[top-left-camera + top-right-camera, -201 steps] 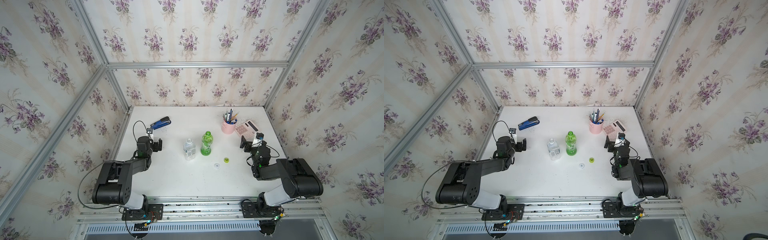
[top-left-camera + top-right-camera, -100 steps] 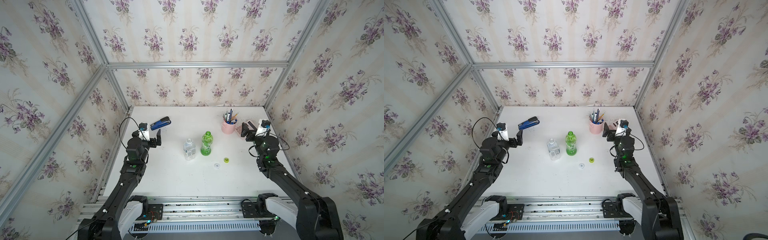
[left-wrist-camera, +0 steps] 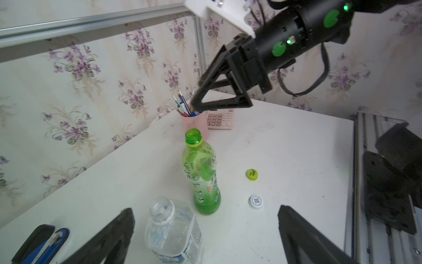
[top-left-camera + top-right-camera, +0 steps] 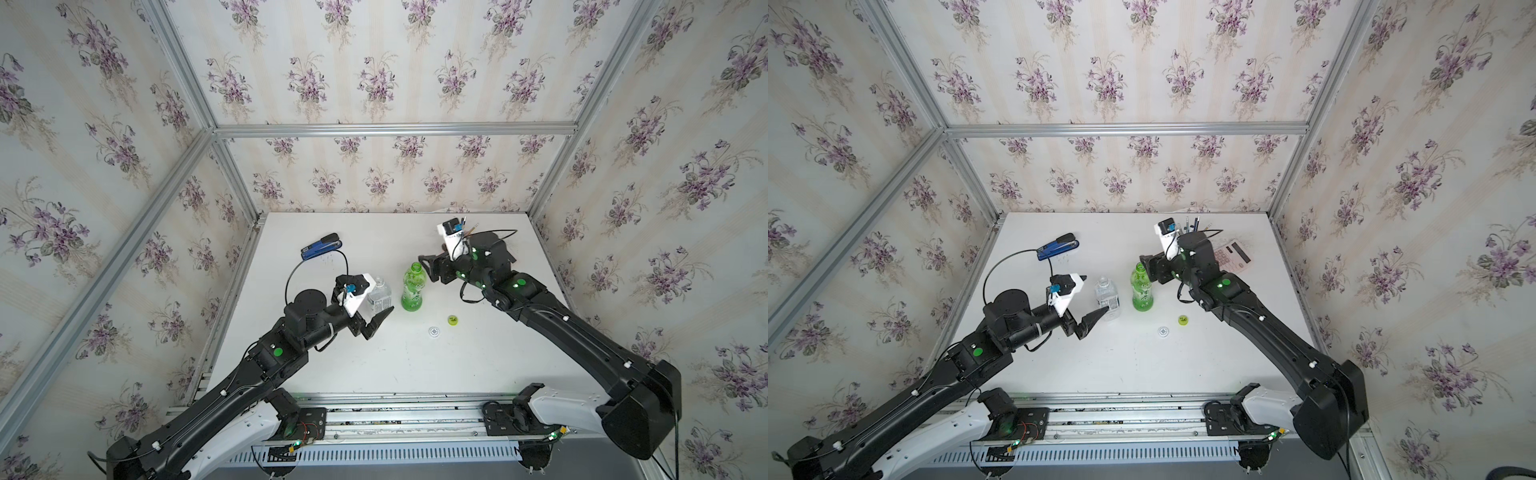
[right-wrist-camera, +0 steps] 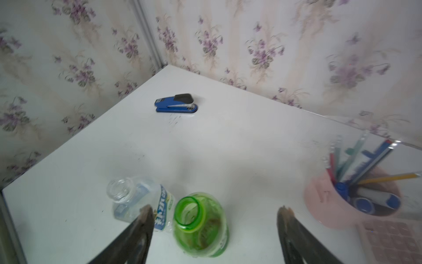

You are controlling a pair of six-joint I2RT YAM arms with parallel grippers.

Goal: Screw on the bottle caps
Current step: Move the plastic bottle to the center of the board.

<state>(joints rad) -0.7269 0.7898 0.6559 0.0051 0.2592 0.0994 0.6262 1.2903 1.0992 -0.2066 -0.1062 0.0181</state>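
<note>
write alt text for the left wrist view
An uncapped clear bottle and green bottle stand on the white table ahead of the open left gripper. A yellow-green cap and a white cap lie loose beside them; the right gripper hovers above.

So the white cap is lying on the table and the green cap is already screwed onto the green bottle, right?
Not quite. The white cap does lie on the table, but the green cap lies there too, beside it. The green bottle has an open neck, as the left wrist view shows.
</note>
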